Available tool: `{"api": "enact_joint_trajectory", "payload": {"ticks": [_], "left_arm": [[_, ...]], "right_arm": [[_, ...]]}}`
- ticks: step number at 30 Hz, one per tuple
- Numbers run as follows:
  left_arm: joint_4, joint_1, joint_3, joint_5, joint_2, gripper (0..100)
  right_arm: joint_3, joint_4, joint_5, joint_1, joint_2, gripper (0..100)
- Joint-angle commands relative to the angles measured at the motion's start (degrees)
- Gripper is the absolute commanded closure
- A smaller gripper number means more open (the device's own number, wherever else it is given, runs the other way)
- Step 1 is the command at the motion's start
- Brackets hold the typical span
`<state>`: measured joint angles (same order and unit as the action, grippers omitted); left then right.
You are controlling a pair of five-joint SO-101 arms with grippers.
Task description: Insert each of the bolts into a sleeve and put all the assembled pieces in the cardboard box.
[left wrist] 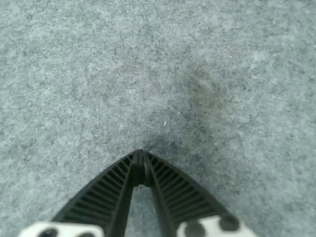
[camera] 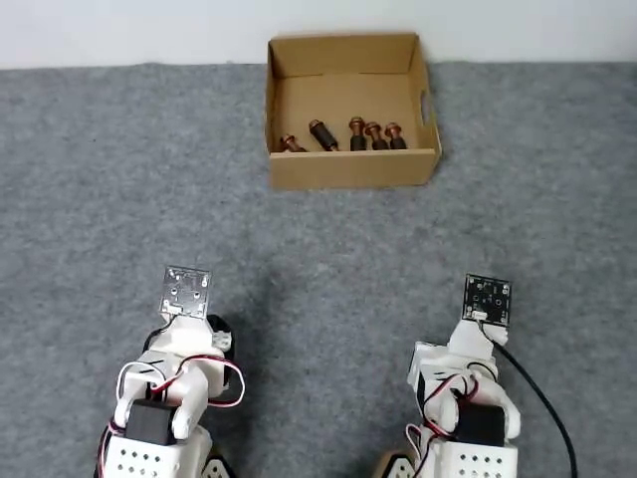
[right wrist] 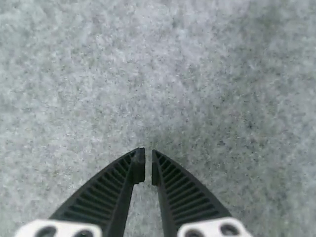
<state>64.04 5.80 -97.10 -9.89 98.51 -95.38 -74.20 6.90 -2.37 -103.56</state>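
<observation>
Five assembled pieces [camera: 356, 134] sit in the cardboard box [camera: 343, 169], in a row along its near wall at the far side of the bench [camera: 328, 259]. Three on one side look upright with the bolt heads up, and the two toward the other side lie tilted. From this height I cannot tell whether every bolt is fully seated in its sleeve.

In the high view both arms are folded low at the near edge, well apart from the box, one [camera: 179, 349] beside the other [camera: 468, 378]. I cannot say from this view which is which.

The left end effector [left wrist: 141, 160] has its tips pressed together over bare grey felt and holds nothing. The right end effector [right wrist: 148, 165] is all but together, with a sliver of felt showing between the tips, and it is empty too.

My read is that the job is at its finish, so the step in hand is parking. To do that well I'd hold both arms low and tucked, tips together, with no sweep toward the box that could knock it or tip the upright pieces.

As for writing, I can read none. The box walls are plain brown, and I can make out no print on the small boards on the wrists.
</observation>
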Motion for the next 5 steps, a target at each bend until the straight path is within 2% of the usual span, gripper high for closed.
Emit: {"api": "enact_joint_trajectory", "payload": {"ticks": [1, 5], "left_arm": [[0.18, -0.09, 0.4, 0.44, 0.53, 99], [0.18, -0.09, 0.4, 0.44, 0.53, 99]], "right_arm": [[-1.05, -0.48, 0.18, -0.4, -0.31, 98.9], [-1.05, -0.48, 0.18, -0.4, -0.31, 98.9]]}}
